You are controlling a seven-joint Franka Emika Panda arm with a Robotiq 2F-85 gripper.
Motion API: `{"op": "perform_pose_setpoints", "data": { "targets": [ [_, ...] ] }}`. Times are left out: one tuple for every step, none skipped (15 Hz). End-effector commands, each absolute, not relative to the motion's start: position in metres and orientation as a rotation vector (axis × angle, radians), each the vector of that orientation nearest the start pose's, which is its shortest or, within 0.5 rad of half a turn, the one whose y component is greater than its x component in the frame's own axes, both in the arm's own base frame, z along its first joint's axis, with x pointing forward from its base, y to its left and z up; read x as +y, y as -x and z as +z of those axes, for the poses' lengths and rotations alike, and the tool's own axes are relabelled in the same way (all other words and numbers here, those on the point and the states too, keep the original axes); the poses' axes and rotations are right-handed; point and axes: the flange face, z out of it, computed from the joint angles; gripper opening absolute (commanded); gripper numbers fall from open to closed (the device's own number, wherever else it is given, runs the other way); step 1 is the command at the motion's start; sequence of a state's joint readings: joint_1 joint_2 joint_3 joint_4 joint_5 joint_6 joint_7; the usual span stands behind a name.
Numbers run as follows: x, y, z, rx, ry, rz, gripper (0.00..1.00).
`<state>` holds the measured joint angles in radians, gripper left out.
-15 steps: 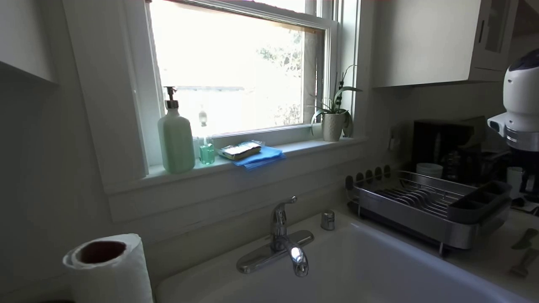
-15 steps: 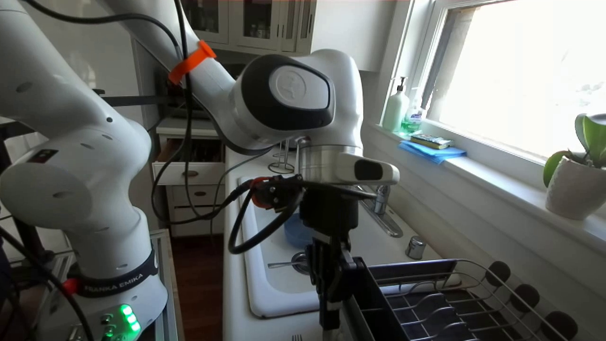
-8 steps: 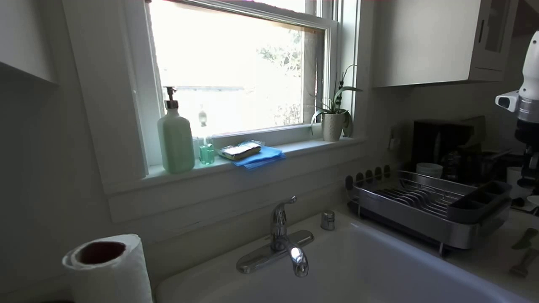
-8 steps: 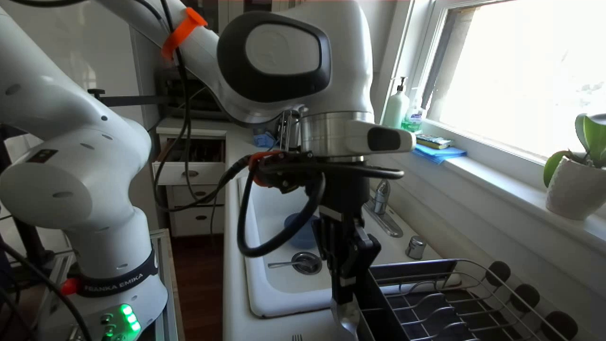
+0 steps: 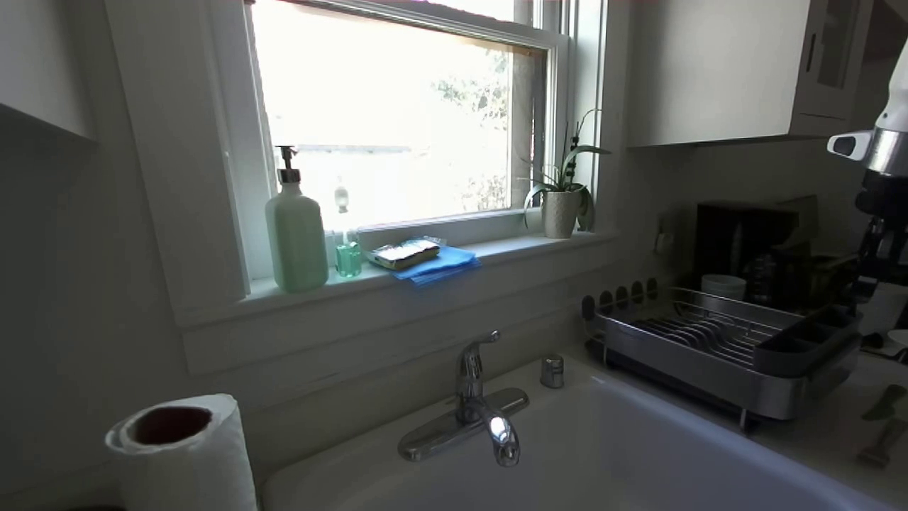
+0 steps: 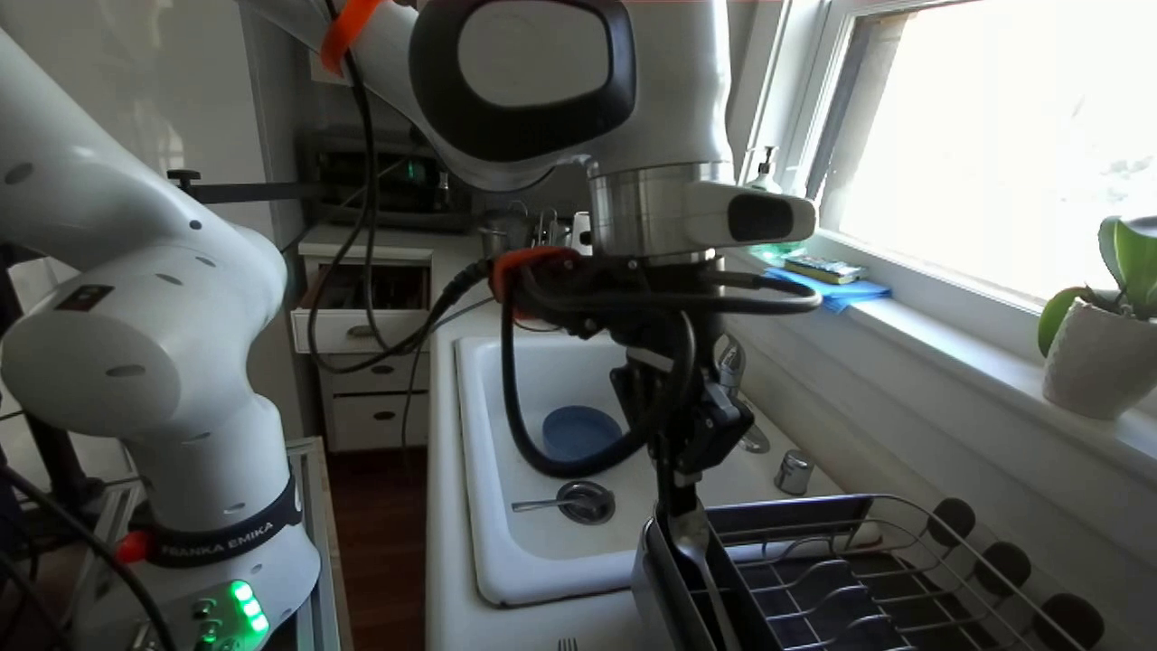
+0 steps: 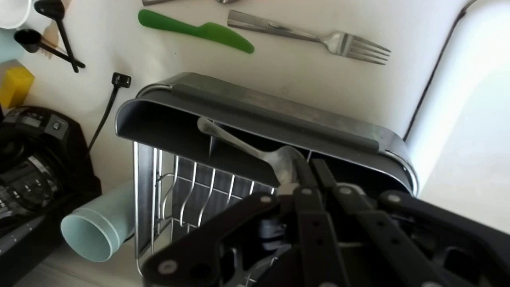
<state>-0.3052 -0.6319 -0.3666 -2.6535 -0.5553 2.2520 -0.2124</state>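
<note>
My gripper (image 7: 311, 163) is shut on a metal spoon (image 7: 281, 159), gripping it by the bowl end. The spoon's handle extends to the upper left in the wrist view. In an exterior view the gripper (image 6: 676, 508) points down with the spoon (image 6: 710, 579) hanging tilted from its fingertips. Directly beneath lies the dark grey cutlery caddy (image 7: 338, 149), divided into compartments, on the edge of the wire dish rack (image 5: 681, 344). Whether the handle tip is inside the caddy I cannot tell. Part of the bowl is hidden behind the left finger.
On the counter beside the caddy lie a green knife (image 7: 199, 32) and a metal fork (image 7: 342, 44). A white sink (image 6: 533, 588) holds a blue bowl (image 6: 578, 432). A coffee maker (image 7: 67, 135) and pale cup (image 7: 87, 235) stand by the rack. A faucet (image 5: 472, 383) rises behind the sink.
My arm has carried the spoon up from low beside the caddy to over it, moving up and right in an exterior view. The gripper has stayed shut.
</note>
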Motion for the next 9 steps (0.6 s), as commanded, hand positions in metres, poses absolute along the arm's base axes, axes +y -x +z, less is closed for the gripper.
{"op": "perform_pose_setpoints", "data": {
  "targets": [
    [-0.237, -0.297, 0.460, 0.105, 3.358, -0.318, 0.01],
    [-0.234, -0.301, 0.461, 0.095, 3.329, -0.342, 0.01],
    [-0.229, -0.305, 0.462, 0.088, 3.299, -0.362, 0.01],
    [-0.226, -0.309, 0.463, 0.076, 3.272, -0.374, 0.01],
    [-0.223, -0.314, 0.464, 0.064, 3.248, -0.385, 0.01],
    [-0.220, -0.317, 0.464, 0.054, 3.229, -0.393, 0.01],
    [-0.218, -0.320, 0.465, 0.042, 3.213, -0.405, 0.01],
    [-0.217, -0.323, 0.465, 0.031, 3.197, -0.408, 0.01],
    [-0.216, -0.326, 0.464, 0.023, 3.182, -0.408, 0.01]
  ]
}}
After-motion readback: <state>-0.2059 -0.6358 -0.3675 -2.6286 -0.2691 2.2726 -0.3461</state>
